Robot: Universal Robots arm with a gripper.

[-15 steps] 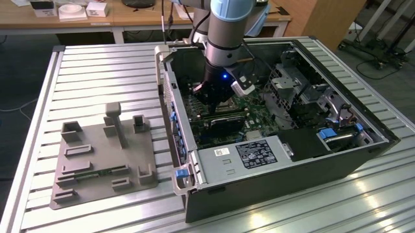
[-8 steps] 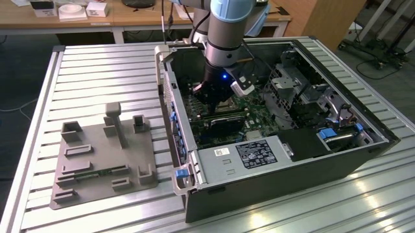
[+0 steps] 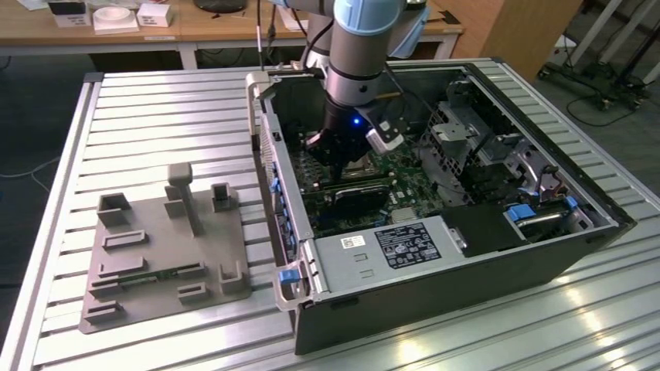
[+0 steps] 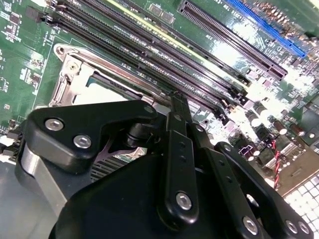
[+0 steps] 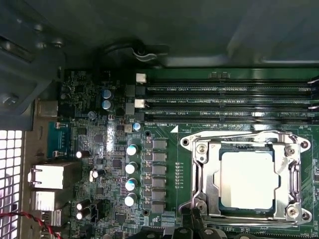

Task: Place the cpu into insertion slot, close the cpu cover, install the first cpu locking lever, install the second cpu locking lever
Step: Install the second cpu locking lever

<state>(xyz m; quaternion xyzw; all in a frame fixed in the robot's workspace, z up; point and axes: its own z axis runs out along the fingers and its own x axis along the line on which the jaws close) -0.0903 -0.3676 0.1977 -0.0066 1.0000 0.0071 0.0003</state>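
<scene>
You have one cpu (image 5: 247,179) here, a pale square seated in the one insertion slot (image 5: 209,186) at the lower right of the first wrist view, with the one cpu cover (image 5: 249,145) folded flat around it so the chip shows through the window. Two thin wire levers (image 5: 234,135) run along the socket's edges. Above the socket in that frame you can count three long black memory slots (image 5: 224,103), and four round capacitors (image 5: 131,167) stand in a column to its left. In the exterior view your single arm (image 3: 356,46) drops nearly straight down from the upper centre of the frame into the open computer case (image 3: 433,301), the gripper (image 3: 341,161) low over the board near the socket. One grey fixture tray (image 3: 154,255) lies on the table (image 3: 154,100) at the exterior view's left. In the second wrist view the black fingers (image 4: 179,149) are pressed together with nothing between them, tips at the socket's edge.
</scene>
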